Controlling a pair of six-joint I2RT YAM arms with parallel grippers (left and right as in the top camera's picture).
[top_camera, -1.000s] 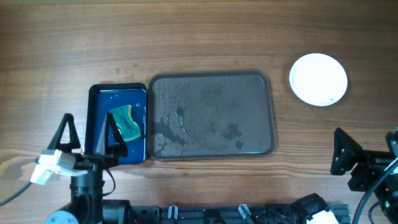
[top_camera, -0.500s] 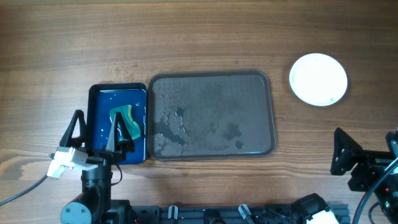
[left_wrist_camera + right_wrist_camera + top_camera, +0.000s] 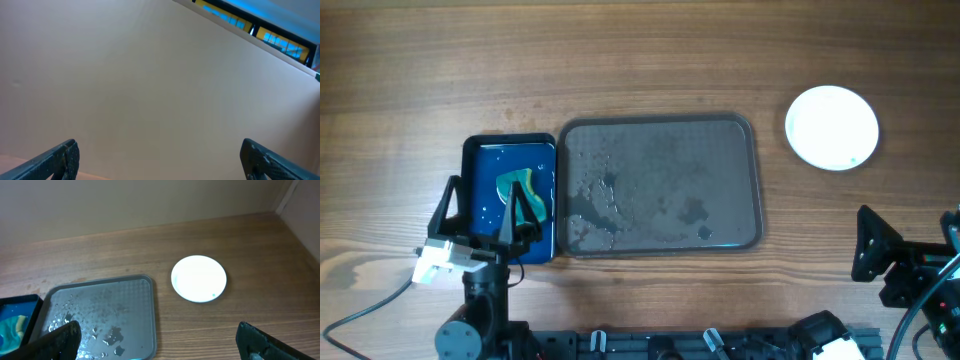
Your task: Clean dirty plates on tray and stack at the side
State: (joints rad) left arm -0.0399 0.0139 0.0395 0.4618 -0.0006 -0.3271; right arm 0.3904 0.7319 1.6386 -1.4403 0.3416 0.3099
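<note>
The dark grey tray (image 3: 750, 180) lies in the middle of the table, wet with droplets and bearing no plates; it also shows in the right wrist view (image 3: 145, 315). White plates (image 3: 832, 127) sit stacked plain white at the far right of the table, also in the right wrist view (image 3: 198, 278); how many are in the stack I cannot tell. My left gripper (image 3: 480, 212) is open and empty, raised over the blue tray's near end; its wrist view (image 3: 159, 160) shows a blank wall with yellow-framed windows above it. My right gripper (image 3: 160, 345) is open and empty at the table's front right.
A glossy blue tray (image 3: 480, 160) with water stands left of the grey tray and holds a teal and yellow sponge (image 3: 525, 195). The table's front edge carries the arm bases.
My left arm has moved down and shifted right, its gripper still open. The right arm, the tray and the plates have not moved.
</note>
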